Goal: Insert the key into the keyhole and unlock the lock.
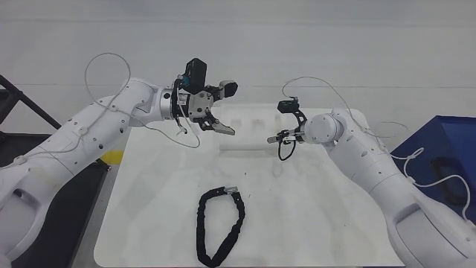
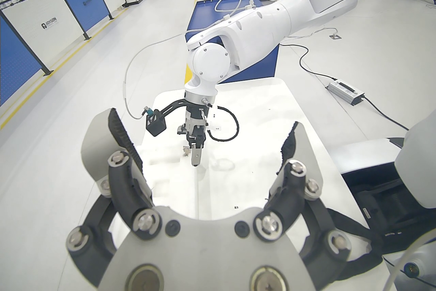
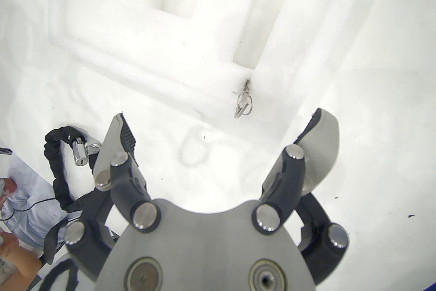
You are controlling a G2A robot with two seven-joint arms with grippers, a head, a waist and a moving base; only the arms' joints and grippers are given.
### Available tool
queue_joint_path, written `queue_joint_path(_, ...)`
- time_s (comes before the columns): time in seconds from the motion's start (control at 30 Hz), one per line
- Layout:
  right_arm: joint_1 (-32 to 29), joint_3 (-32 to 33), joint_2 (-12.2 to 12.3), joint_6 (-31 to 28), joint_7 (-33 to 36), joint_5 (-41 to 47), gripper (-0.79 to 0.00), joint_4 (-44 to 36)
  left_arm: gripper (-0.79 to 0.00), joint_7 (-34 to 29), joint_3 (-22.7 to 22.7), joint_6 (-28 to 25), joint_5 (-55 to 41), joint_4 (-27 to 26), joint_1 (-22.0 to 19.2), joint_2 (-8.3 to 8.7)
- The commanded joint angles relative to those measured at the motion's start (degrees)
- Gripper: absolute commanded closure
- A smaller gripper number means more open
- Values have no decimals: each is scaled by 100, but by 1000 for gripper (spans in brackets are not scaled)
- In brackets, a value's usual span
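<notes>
A small silver key (image 3: 243, 103) on a ring lies on a white foam block (image 3: 136, 16), near its corner. My right gripper (image 3: 219, 122) hovers just above it, open, with nothing between its fingers. In the left wrist view the key (image 2: 185, 151) shows beside the right gripper (image 2: 195, 159). The black fabric-covered chain lock (image 1: 219, 225) lies looped near the table's front, its silver lock cylinder (image 3: 79, 154) facing up. My left gripper (image 1: 227, 108) hangs open and empty above the table's back left, apart from both.
The foam block (image 1: 253, 123) with several rectangular recesses sits at the back middle of the white table (image 1: 149, 216). A blue bin (image 1: 446, 156) stands beyond the table's right edge. Bare table lies between the key and the chain lock.
</notes>
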Motion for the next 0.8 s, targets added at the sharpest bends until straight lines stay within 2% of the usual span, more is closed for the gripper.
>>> queue_joint_path(0.0,0,-2,1,2,-1,-5,-785,-3,-785,0,0,0,-1,0,0,0)
queue_joint_path(0.37,-8,-3,3,46,-44,-43,-785,4,-785,0,0,0,-1,0,0,0)
queue_joint_path(0.47,-63,-116,-15,506,-173,-474,-785,-256,-785,0,0,0,-1,0,0,0)
queue_joint_path(0.77,-130,-35,-43,1519,116,-835,-785,-973,-785,0,0,0,-1,0,0,0)
